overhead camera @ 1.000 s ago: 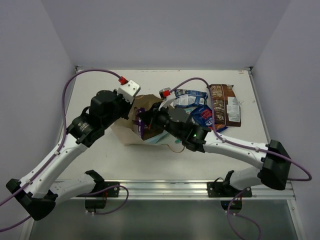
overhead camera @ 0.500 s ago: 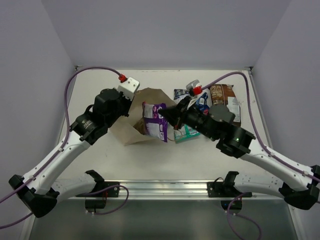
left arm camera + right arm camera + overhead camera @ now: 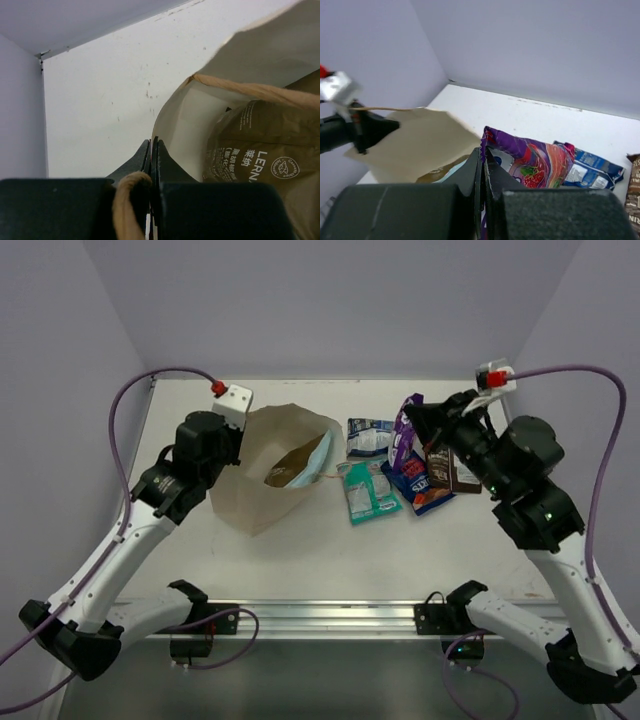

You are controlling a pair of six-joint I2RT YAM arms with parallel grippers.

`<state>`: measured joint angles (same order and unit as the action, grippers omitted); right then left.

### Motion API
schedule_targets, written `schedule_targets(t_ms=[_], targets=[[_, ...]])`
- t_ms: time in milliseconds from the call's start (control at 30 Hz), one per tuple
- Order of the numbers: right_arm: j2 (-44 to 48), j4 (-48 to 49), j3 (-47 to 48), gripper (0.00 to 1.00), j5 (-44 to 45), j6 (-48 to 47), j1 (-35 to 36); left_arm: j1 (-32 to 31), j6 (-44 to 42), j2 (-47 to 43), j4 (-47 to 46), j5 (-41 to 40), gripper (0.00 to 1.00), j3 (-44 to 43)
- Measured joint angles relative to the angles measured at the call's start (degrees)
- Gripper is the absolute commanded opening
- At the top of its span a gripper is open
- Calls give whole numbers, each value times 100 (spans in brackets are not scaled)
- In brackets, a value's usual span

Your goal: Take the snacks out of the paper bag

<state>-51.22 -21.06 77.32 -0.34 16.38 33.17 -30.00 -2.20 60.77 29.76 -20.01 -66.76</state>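
The tan paper bag [image 3: 262, 495] stands upright, mouth open upward. My left gripper [image 3: 236, 446] is shut on its rim [image 3: 172, 107], a twisted handle [image 3: 250, 90] beside it. A brown packet [image 3: 260, 150] and a light blue one [image 3: 316, 464] show inside the bag. My right gripper [image 3: 413, 420] is shut on the top edge of the purple-and-white packet [image 3: 535, 160], held in the air right of the bag. On the table lie a teal packet [image 3: 366, 491], a dark blue one [image 3: 421, 481], a blue-white one [image 3: 371, 436] and a brown one [image 3: 452, 468].
Purple cables loop from both wrists. White walls close the table at the back and sides [image 3: 320, 320]. A metal rail [image 3: 330, 617] runs along the near edge between the arm bases.
My right gripper has drawn the purple packet out of the bag's mouth and carried it up and right, over the packets on the table. The teal packet now lies clear of the bag.
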Motion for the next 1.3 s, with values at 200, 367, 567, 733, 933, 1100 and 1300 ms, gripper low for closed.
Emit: schedule_targets(t_ms=[200, 367, 567, 733, 933, 1100, 1300], targets=[[-1349, 114, 48, 0, -426, -52, -566, -2, -116, -588, 264, 7, 0, 2], [-3101, 973, 31, 0, -1029, 372, -579, 0, -343, -717, 422, 7, 0, -24], [-4710, 2712, -20, 0, -1825, 1377, -509, 0, -678, -743, 474, 55, 0, -26], [-5230, 3797, -459, 15, -2192, 2175, -461, 0, -916, -732, 476, 496, 0, -28], [-5149, 3941, -1425, 57, -2026, 2192, -516, 0, -1113, -708, 476, 1003, 0, -20], [-4135, 2579, -1781, 76, -1486, 1244, -566, 0, -1307, -710, 492, 1290, 0, 15], [-1869, 1357, -1453, 80, -824, -275, -566, 0, -1467, -723, 507, 1438, 0, 70]])
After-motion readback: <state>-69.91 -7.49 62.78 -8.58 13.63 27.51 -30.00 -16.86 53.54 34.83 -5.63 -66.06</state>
